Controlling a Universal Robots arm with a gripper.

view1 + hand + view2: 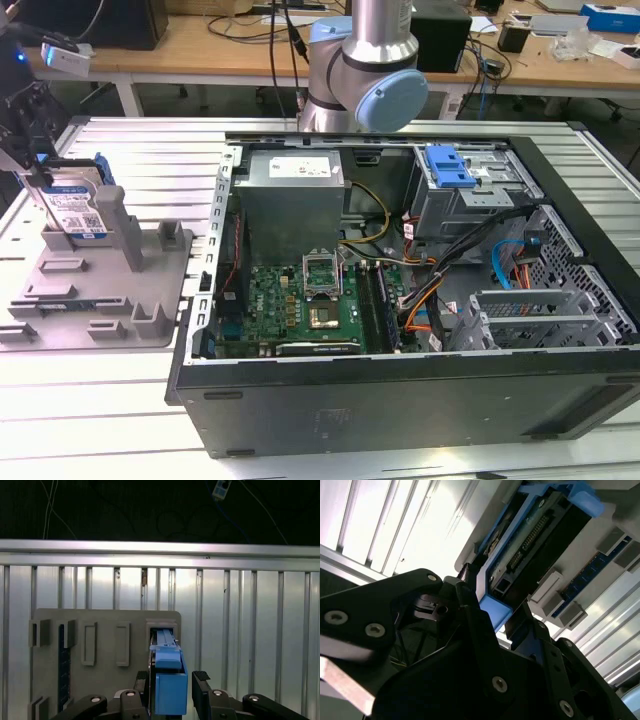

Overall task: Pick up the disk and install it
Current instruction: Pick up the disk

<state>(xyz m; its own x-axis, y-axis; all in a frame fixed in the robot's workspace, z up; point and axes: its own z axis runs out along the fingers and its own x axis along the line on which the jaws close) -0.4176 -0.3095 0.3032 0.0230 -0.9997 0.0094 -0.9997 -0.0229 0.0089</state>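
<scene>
The disk (75, 208), silver with a white-and-blue label and a blue bracket, stands on edge in a slot of the grey stand (110, 290) at the exterior view's left. My gripper (27, 150) is at the disk's upper end. In the first wrist view the gripper (171, 681) straddles the disk's blue bracket (170, 690), with a black finger (201, 682) on each side and a thin gap beside it. The second wrist view has the gripper (496, 605) around the bracket end of the disk (530, 540). The gripper is open.
An open computer case (300, 400) lies on the slatted metal table (90, 400), to the exterior view's right of the stand. It holds a motherboard (300, 300), cables and a drive cage with a blue tab (448, 168). The arm's base (360, 70) stands behind the case.
</scene>
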